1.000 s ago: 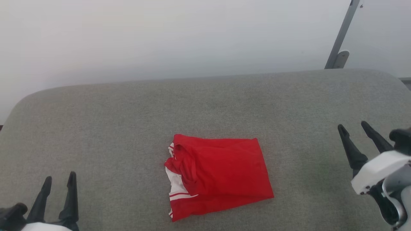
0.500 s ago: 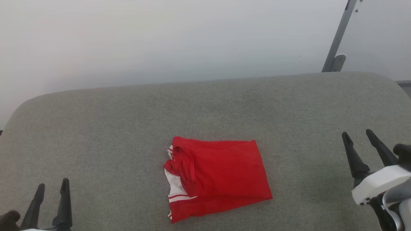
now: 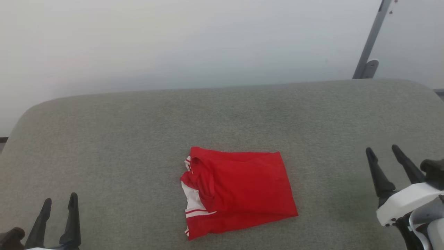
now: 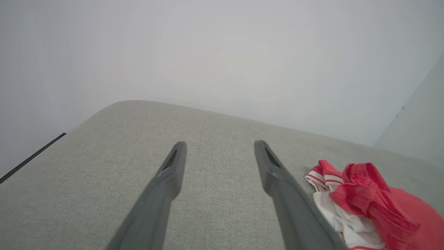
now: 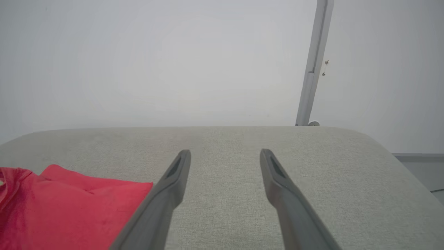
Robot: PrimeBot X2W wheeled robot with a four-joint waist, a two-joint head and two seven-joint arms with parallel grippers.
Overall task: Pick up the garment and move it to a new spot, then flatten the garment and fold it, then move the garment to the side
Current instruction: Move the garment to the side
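1 wide grey fabric-covered bench (image 3: 138,132) with rounded corners stands against a plain pale wall. At its front left corner, the left gripper (image 3: 60,197) has its 2 long dark fingers spread wide and holds nothing; the cloth lies to its right and a little further back. Near the middle of the bench, closer to the front edge, rests the soft bright red cloth garment (image 3: 239,191), folded into a rough rectangle whose long axis runs left to right. Its left end is bunched, showing white panels with thin red stripes; its right end is smooth and flat. By the right edge, the right gripper (image 3: 382,148) is equally wide open and empty, with the garment to its left. This gripper looks the farther of the 2.
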